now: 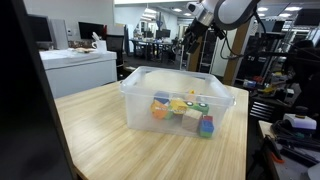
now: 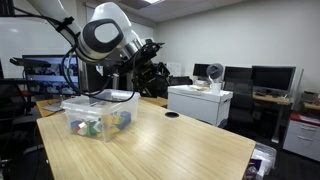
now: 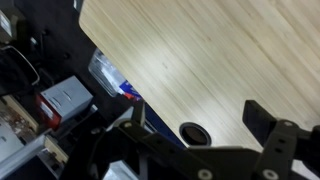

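Observation:
A clear plastic bin (image 1: 140,100) (image 2: 118,103) stands on the wooden table (image 1: 110,140) (image 2: 170,145). In it lie several coloured toy blocks (image 1: 182,107) (image 2: 92,123). In both exterior views my gripper (image 1: 190,42) (image 2: 158,76) hangs high in the air beyond the bin, well clear of it. In the wrist view the gripper (image 3: 197,108) is open, its two dark fingers (image 3: 270,125) wide apart with nothing between them. Far below it are the tabletop (image 3: 200,50) and a round black cable hole (image 3: 193,132). The bin does not show in the wrist view.
A white cabinet (image 1: 80,65) (image 2: 200,102) with items on top stands beside the table. The cable hole (image 2: 172,115) sits near the table's far edge. Past the table's edge lie a grey box (image 3: 65,97) and cables. Desks with monitors (image 2: 270,78) fill the background.

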Motion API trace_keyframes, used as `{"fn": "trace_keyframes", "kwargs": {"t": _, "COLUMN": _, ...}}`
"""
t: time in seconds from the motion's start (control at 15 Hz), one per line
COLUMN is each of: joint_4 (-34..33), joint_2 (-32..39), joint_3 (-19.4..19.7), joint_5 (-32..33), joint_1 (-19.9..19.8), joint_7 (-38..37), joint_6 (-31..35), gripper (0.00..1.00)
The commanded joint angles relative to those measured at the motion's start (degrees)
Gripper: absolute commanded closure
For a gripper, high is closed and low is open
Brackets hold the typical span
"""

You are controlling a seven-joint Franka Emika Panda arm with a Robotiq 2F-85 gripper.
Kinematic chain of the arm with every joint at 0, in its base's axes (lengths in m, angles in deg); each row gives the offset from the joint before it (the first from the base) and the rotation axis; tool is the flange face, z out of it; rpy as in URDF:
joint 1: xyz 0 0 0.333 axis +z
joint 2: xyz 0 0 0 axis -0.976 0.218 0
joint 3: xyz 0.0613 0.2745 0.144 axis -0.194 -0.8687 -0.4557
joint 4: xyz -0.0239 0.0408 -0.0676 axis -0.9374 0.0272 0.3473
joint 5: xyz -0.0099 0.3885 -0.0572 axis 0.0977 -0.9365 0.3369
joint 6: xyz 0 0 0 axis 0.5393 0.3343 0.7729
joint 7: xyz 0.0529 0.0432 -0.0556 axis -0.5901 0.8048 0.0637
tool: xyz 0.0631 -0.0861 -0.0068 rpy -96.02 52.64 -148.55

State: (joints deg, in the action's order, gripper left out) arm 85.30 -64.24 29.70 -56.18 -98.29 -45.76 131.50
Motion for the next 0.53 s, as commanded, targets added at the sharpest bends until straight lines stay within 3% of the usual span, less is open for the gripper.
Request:
{"fn": "trace_keyframes", "kwargs": {"t": 0.0, "joint_4": -7.88, "joint_2": 0.04, "joint_3": -0.70, "joint_5": 12.08, "joint_1": -2.70, "joint_7": -15.61, "joint_6": -11.58, "gripper": 0.00}}
{"fn": "trace_keyframes", "kwargs": {"t": 0.07, "joint_4": -10.04, "joint_2": -0.01, "joint_3": -1.33, "joint_5": 14.45, "joint_1": -2.44, "joint_7": -20.36, "joint_6": -16.36, "gripper": 0.00}}
{"fn": "trace_keyframes", "kwargs": {"t": 0.13, "joint_4": -11.85, "joint_2": 0.12, "joint_3": 1.57, "joint_5": 16.24, "joint_1": 1.62, "joint_7": -24.45, "joint_6": -20.82, "gripper": 0.00}}
{"fn": "trace_keyframes", "kwargs": {"t": 0.27, "joint_4": -14.54, "joint_2": 0.80, "joint_3": 0.59, "joint_5": 19.00, "joint_1": 4.65, "joint_7": -33.75, "joint_6": -30.73, "gripper": 0.00}}
{"fn": "trace_keyframes", "kwargs": {"t": 0.47, "joint_4": -18.13, "joint_2": 2.44, "joint_3": -0.08, "joint_5": 11.86, "joint_1": 9.23, "joint_7": -38.18, "joint_6": -44.59, "gripper": 0.00}}
